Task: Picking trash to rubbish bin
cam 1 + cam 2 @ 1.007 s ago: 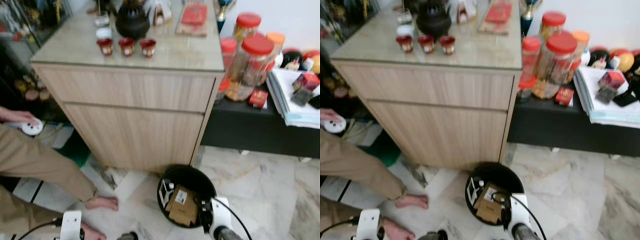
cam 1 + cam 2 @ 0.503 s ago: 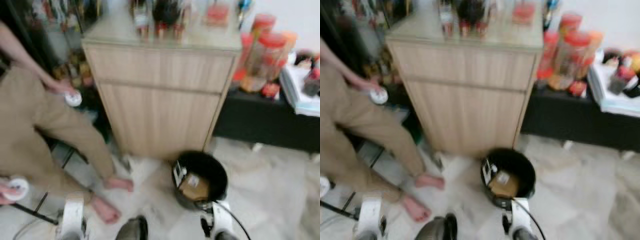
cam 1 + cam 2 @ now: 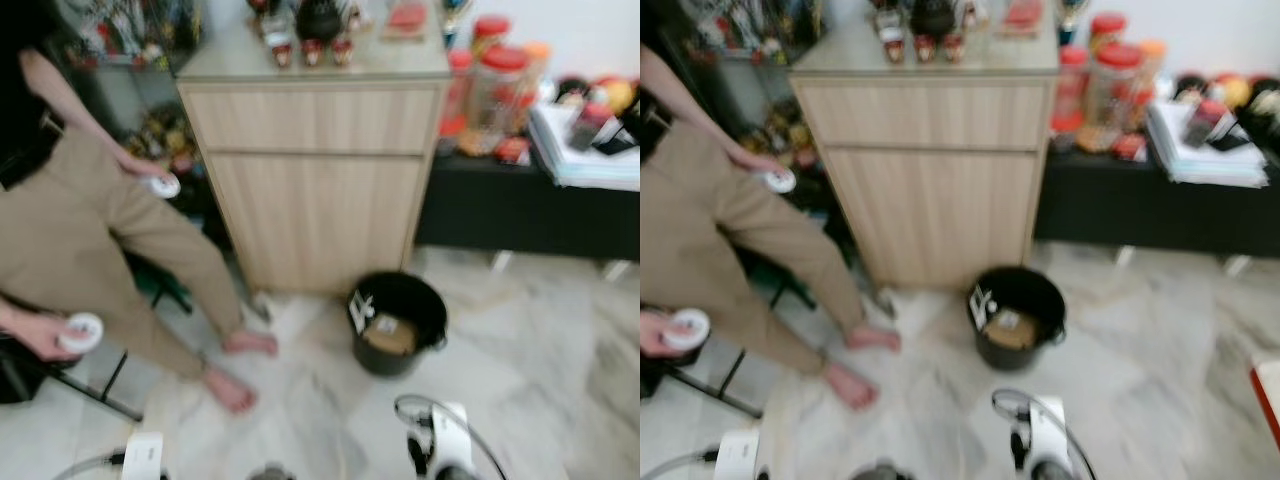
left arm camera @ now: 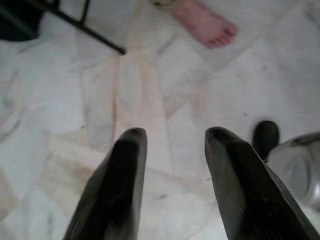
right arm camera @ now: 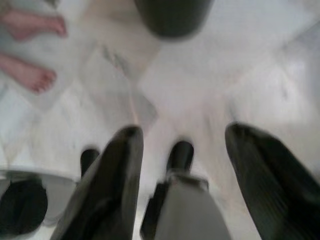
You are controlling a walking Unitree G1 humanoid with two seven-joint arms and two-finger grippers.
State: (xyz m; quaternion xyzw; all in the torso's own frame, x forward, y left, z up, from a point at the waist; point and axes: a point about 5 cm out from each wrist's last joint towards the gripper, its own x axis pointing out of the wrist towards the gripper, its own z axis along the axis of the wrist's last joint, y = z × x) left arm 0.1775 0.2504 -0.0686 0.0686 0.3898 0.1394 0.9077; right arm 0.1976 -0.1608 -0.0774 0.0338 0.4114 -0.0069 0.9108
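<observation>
The black rubbish bin (image 3: 398, 322) stands on the marble floor (image 3: 540, 340) right at the foot of the wooden cabinet (image 3: 318, 180), close to its right-hand corner, and it already has a flattened brown cardboard piece (image 3: 388, 334) and a bit of white packaging lying inside. From where the robot stands, the bin is ahead and a touch to its right, so the right arm is plainly the nearer one. The right gripper (image 5: 182, 165) hangs low with its two black fingers spread wide and nothing between them, pointing down at bare marble with the bin's dark wall at the far edge of its view, well apart from the fingertips. The left gripper (image 4: 172, 165) is spread open too, empty, over pale floor, with a person's bare foot (image 4: 207, 22) beyond it.

That person sits to the robot's left in tan trousers (image 3: 110, 250), a white controller (image 3: 165, 185) in one hand and another (image 3: 80, 330) in the other, both feet resting on the floor between the chair and the bin.

I can't make out any loose trash on the floor; the views are blurred. My guess is the robot must find the next piece before either arm has anything to carry toward the bin
</observation>
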